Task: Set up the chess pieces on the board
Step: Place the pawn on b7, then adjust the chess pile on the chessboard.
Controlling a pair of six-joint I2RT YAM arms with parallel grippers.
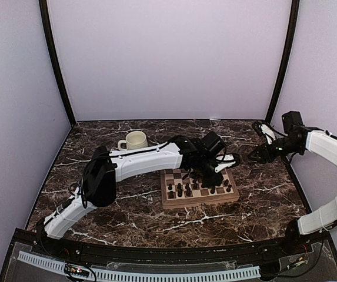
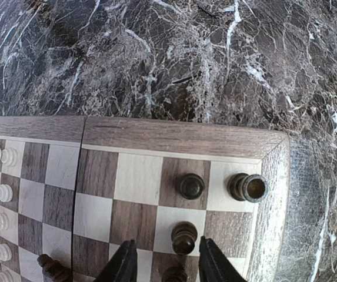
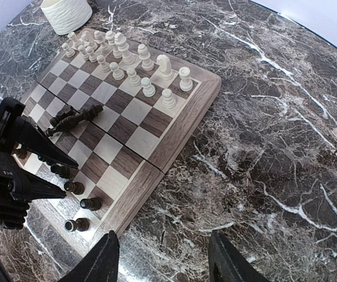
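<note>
The board [image 1: 171,204] lies mid-table with dark chess pieces [image 1: 180,190] on it. In the left wrist view my left gripper [image 2: 168,244] is open low over the board's corner [image 2: 186,138]. A dark pawn [image 2: 184,237] stands free between its fingertips [image 2: 126,261], with a gap on each side. Another dark piece [image 2: 190,186] and a dark rook [image 2: 247,187] stand just beyond. White pieces [image 3: 127,59] fill the far rows, and two dark pieces [image 3: 74,119] lie toppled mid-board. My right gripper [image 3: 162,241] hangs open over bare marble, off the board's right edge [image 3: 180,117].
A cream mug [image 1: 135,140] stands behind the board's left corner, also in the right wrist view as the mug [image 3: 66,13]. The left arm [image 1: 139,160] stretches across the table's middle. Dark curtain poles and purple walls bound the back and sides.
</note>
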